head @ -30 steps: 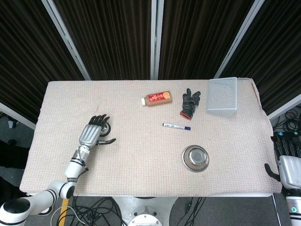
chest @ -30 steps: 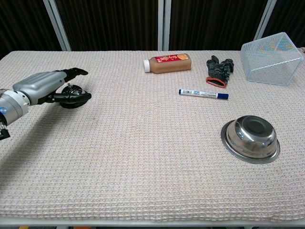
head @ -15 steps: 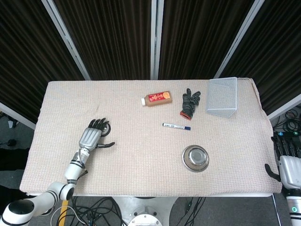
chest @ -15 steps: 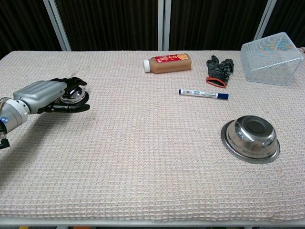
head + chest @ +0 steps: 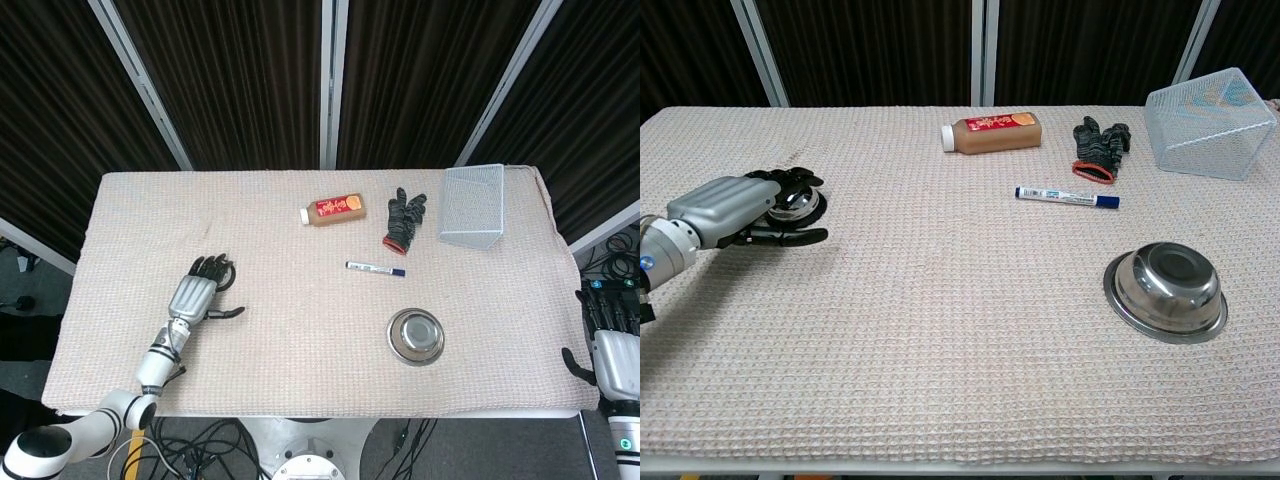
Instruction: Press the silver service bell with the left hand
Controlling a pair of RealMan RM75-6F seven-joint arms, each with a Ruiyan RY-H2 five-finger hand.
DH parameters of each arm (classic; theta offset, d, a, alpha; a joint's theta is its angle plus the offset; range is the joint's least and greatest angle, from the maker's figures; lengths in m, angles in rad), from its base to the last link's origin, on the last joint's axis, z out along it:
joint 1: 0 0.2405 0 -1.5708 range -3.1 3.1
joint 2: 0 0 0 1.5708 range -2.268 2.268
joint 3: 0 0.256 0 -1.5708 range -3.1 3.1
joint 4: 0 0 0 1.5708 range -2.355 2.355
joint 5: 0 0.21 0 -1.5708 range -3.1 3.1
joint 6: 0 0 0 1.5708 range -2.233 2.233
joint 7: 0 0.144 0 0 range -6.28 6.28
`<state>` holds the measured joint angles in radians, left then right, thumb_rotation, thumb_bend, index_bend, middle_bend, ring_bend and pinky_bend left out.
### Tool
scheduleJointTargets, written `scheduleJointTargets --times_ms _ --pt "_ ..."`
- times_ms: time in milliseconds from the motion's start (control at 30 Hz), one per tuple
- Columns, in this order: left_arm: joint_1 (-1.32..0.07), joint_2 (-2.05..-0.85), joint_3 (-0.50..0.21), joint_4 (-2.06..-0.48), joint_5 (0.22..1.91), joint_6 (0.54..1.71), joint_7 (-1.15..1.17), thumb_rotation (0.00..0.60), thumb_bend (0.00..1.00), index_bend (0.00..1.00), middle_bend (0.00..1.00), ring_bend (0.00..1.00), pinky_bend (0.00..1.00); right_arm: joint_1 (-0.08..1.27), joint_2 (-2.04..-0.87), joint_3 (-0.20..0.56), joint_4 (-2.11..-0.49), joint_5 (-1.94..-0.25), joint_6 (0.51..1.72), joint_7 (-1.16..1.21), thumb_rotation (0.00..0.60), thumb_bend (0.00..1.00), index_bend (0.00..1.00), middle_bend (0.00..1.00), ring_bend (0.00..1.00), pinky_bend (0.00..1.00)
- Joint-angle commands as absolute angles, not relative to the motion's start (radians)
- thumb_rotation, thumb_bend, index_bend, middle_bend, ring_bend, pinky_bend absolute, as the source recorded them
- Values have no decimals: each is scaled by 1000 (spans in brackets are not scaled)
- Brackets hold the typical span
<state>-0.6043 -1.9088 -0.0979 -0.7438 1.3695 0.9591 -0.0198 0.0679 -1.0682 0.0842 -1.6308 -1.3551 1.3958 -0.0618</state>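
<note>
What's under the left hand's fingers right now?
The silver service bell sits at the fingertips of the left hand. Its dome shows; its near side is covered, and whether they touch can't be told.

Left hand flat on cloth, fingertips at bell; bottle, glove, marker, bowl, basket; right hand off table edge

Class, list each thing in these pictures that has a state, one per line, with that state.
left hand: empty, fingertips at the bell
service bell: upright, partly covered
bottle: on its side, capped
marker: capped, lying flat
wire basket: tipped over
steel bowl: upside down, empty
</note>
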Motion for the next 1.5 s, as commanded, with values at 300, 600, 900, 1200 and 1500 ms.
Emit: scheduleJointTargets --times_ms 300,600,900,1200,1500 --pt "-614 -1872 -119 -817 1360 976 10 50 0 0 0 0 0 68 -1067 81 -1636 -1363 1396 -58 600 232 0 0 0 0" --pt "-611 -1876 -127 -806 1346 965 4 51 0 0 0 0 0 71 -1068 85 -1636 -1357 1390 -45 600 231 0 0 0 0" --pt "-590 -1770 -195 -973 1357 1152 70 45 0 0 0 0 0 67 -1064 82 -1637 -1371 1401 -36 600 231 0 0 0 0" --pt "-344 -1508 -124 -1376 1348 1447 284 41 0 0 0 0 0 67 -1061 85 -1639 -1383 1412 -24 600 231 0 0 0 0" --pt "-167 -1351 11 -1554 1415 1603 370 55 0 0 0 0 0 69 -1070 77 -1640 -1406 1415 -14 600 230 0 0 0 0"
